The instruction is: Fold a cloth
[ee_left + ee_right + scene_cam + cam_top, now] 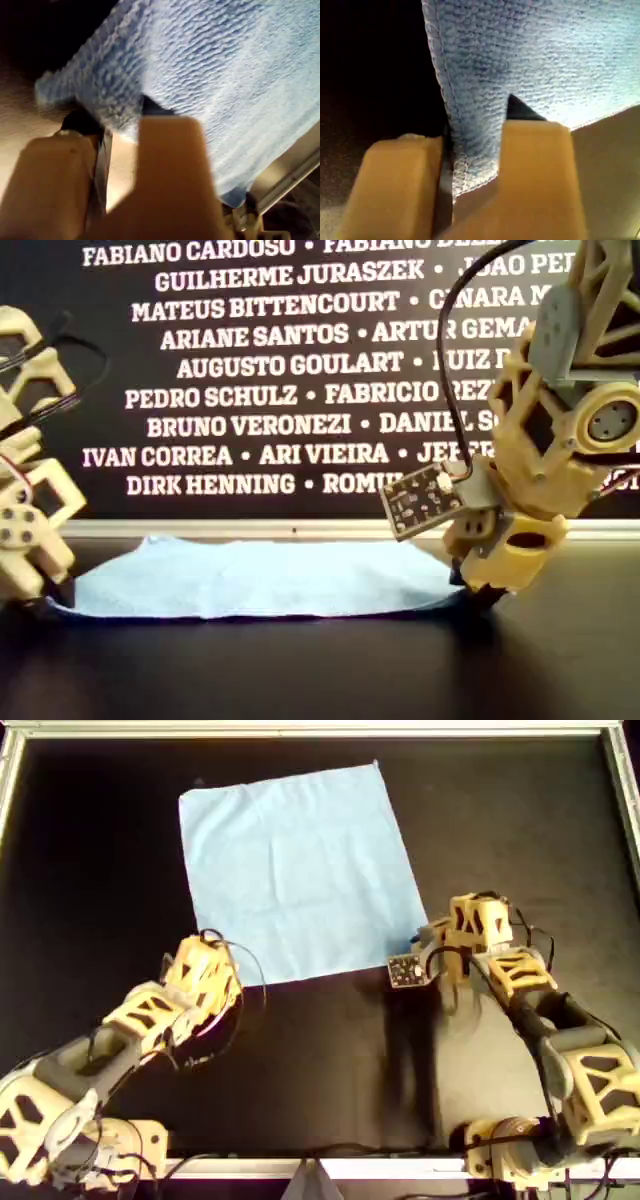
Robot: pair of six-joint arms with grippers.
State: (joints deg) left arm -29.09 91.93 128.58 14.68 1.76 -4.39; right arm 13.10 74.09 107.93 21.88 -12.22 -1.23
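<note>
Table: the matte black tabletop (pixel 90 850) with a pale metal frame carries everything; in the overhead view it is bare around the fabric.
Cloth: the thin, plain light-blue fabric sheet (pixel 300 870), roughly square, lies spread flat on the far half of the table, its near edge toward my arms and its two near corners at my jaws.
Backdrop: a black banner with white printed names (pixel 250 370) stands behind the table, well clear of my reach.
My first gripper (pixel 122 132): tan plastic fingers open at a cloth corner, fabric not yet pinched between them.
My second gripper (pixel 472 150): fingers open at the hemmed cloth edge, which shows through the gap.
Which arm is which: the wrist views do not settle it.
Risk, slip: each pinch, not yet closed, would be near the very corner; I judge a quick lift could pull the fabric free.
Risk, skew: if my two arms rise or travel unevenly, the fold will likely land crooked or wrinkled.
Obstruction: I see nothing lying across the fold path.
</note>
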